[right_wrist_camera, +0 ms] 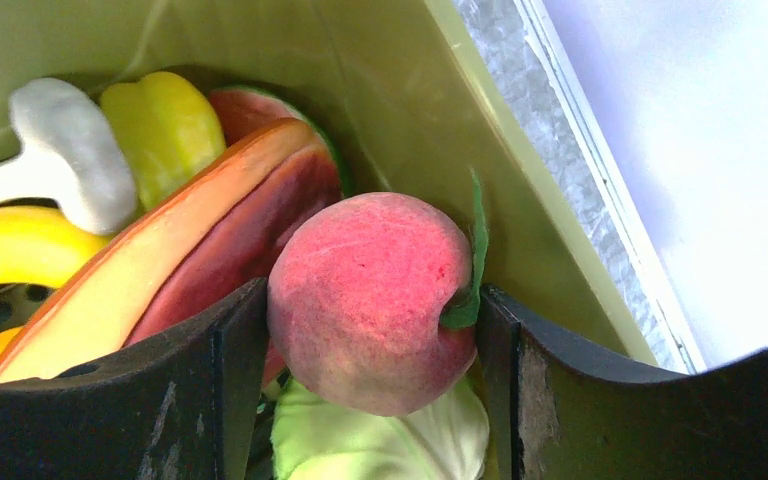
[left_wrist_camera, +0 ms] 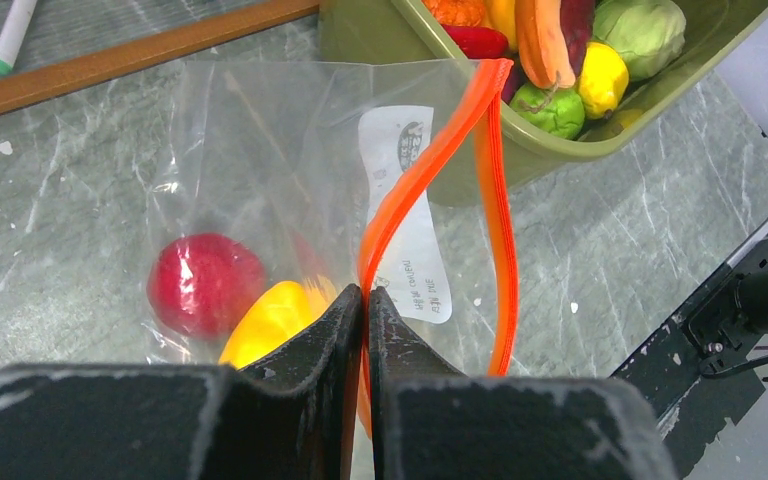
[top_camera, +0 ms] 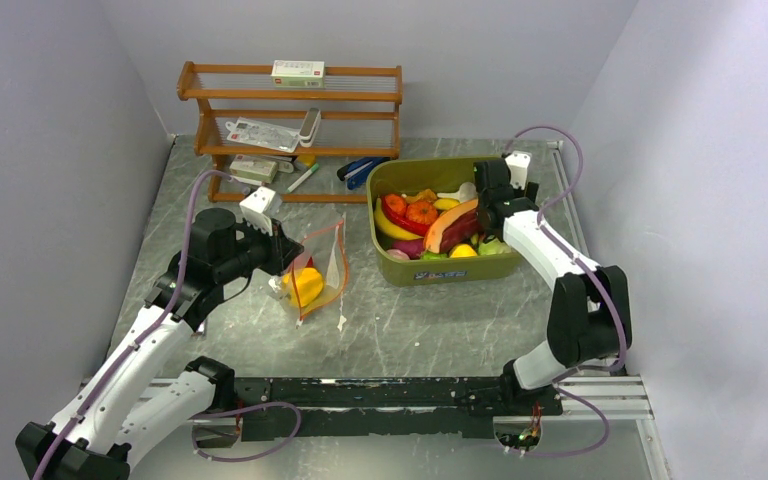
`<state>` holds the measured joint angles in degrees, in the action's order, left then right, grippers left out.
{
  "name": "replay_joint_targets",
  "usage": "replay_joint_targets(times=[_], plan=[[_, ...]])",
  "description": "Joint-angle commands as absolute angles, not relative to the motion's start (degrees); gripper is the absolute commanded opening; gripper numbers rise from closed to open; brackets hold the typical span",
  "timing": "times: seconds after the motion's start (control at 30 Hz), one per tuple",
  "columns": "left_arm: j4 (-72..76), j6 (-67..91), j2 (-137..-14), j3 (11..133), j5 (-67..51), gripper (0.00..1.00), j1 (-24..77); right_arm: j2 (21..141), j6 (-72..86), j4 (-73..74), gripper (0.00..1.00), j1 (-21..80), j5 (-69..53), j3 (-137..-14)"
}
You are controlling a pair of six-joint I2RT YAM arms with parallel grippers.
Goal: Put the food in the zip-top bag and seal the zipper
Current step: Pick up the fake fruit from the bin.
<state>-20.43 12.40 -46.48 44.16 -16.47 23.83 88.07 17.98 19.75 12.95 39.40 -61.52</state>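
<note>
i am watching the left fingers [left_wrist_camera: 365, 300] pinching tight on the zipper [left_wrist_camera: 430, 160], with the orange strip running up between the two black pads and hardly any gap showing. the zip-top bag [left_wrist_camera: 260, 150] is hanging over the table [top_camera: 410, 320] just left of the olive tub [top_camera: 450, 268]. its mouth is gaping, so the two halves of the strip are standing apart and joining only at the far corner. inside the bag a red round fruit [left_wrist_camera: 205, 283] and a yellow piece [left_wrist_camera: 272, 318] are sitting side by side, close to my left fingers. on the other side the right fingers [right_wrist_camera: 370, 300] are reaching into the right end of the tub and closing on a peach [right_wrist_camera: 360, 250], one finger pressing on each flank and its green leaf lying against the right one. the peach is sitting over a pale green cabbage [right_wrist_camera: 360, 445], beside an orange-and-maroon slice [right_wrist_camera: 190, 230] and near the tub wall. i cannot tell whether it is lifting clear. the rest of the food [top_camera: 430, 225] is lying heaped in the tub.
</note>
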Motion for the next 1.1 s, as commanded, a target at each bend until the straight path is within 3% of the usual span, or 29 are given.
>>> replay_joint_targets(times=[0.0, 0.3, 0.57, 1.07], plan=[[-20.12, 11.86, -45.61, 43.87, -14.98, 0.07, 23.62, 84.79, 18.46, 21.28, 0.58, 15.34, 39.52, -64.13], [-20.13, 11.74, -46.09, 43.88, -14.28, 0.07, 23.64, 79.08, 19.09, 24.61, 0.57, 23.63, 35.14, -67.83], [-20.3, 11.79, -46.31, 43.85, -13.56, 0.07, 23.64, 73.93, 18.66, 24.1, 0.57, 34.89, 24.24, -68.7], [-20.57, 11.69, -47.29, 43.95, -13.61, 0.07, 23.59, 67.22, 20.89, 7.39, 0.57, 57.94, 1.73, -59.8]])
